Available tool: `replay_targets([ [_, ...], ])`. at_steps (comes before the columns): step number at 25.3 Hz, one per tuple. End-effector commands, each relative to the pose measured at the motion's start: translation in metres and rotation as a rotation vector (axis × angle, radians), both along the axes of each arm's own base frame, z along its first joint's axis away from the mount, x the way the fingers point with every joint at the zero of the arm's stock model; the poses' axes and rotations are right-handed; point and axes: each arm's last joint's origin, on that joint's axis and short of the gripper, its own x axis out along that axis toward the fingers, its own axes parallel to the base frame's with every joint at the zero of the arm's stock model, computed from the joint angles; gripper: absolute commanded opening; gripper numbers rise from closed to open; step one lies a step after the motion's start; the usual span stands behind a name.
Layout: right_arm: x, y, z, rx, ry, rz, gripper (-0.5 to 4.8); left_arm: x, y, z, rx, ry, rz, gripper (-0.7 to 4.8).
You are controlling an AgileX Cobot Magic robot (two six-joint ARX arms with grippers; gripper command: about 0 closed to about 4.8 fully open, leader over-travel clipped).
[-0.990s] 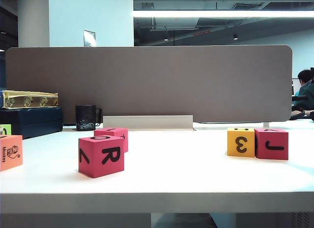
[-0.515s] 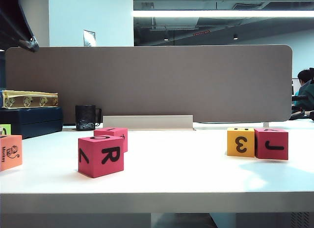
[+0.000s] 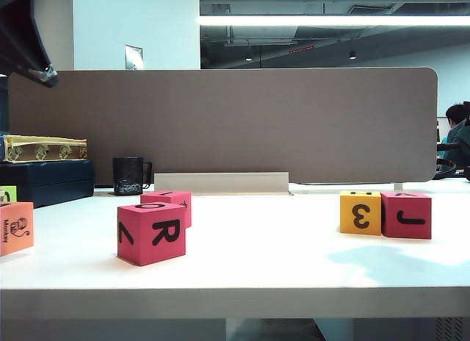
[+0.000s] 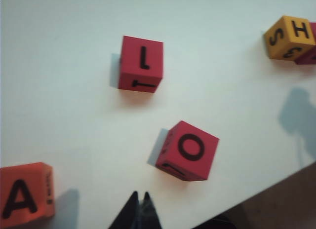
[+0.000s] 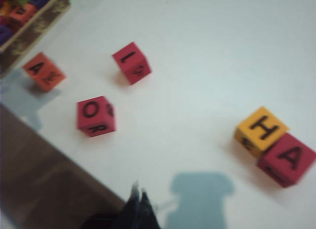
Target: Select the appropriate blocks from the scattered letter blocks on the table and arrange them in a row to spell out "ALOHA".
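Five blocks lie scattered on the white table point(image 3: 279, 260). In the left wrist view I see a pink-red L block point(image 4: 141, 63), a pink-red O block point(image 4: 188, 150), an orange A block point(image 4: 24, 197) and a yellow H block point(image 4: 289, 37). The right wrist view shows the orange A block point(image 5: 43, 71), the L block point(image 5: 131, 62), the O block point(image 5: 95, 115), the yellow H block point(image 5: 260, 130) and, touching it, a pink-red A block point(image 5: 286, 159). My left gripper point(image 4: 139, 194) hangs shut and empty above the table near the O block. My right gripper point(image 5: 138, 190) is shut and empty over the front edge.
A grey-brown divider panel point(image 3: 220, 124) stands behind the table. A black mug point(image 3: 130, 176), a dark box point(image 3: 44, 181) and a lime-green cube point(image 3: 7, 194) sit at the back left. Part of my left arm point(image 3: 26, 40) shows at the upper left of the exterior view.
My left arm has come into the exterior view at the upper left. A shadow has appeared on the table's right side. The blocks have not moved.
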Motion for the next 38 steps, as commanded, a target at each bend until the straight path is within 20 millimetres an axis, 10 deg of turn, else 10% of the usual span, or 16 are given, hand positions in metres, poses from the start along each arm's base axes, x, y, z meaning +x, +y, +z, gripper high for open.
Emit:
replay_targets([
  [1, 0.002, -0.006, 0.002, -0.111, -0.06, -0.165, -0.04, -0.001, 0.004, -0.001, 0.049, 0.019, 0.116, -0.06],
  [20, 0.0, -0.006, -0.011, -0.203, 0.049, -0.159, -0.04, 0.025, -0.034, -0.047, 0.174, 0.22, -0.142, 0.0],
  [30, 0.015, 0.013, -0.028, -0.26, 0.144, -0.091, -0.04, 0.039, -0.045, -0.051, 0.155, 0.143, -0.176, 3.4],
  [38, 0.027, 0.038, -0.041, -0.285, 0.165, -0.018, -0.04, 0.041, -0.068, -0.065, 0.214, 0.148, -0.303, 3.51],
])
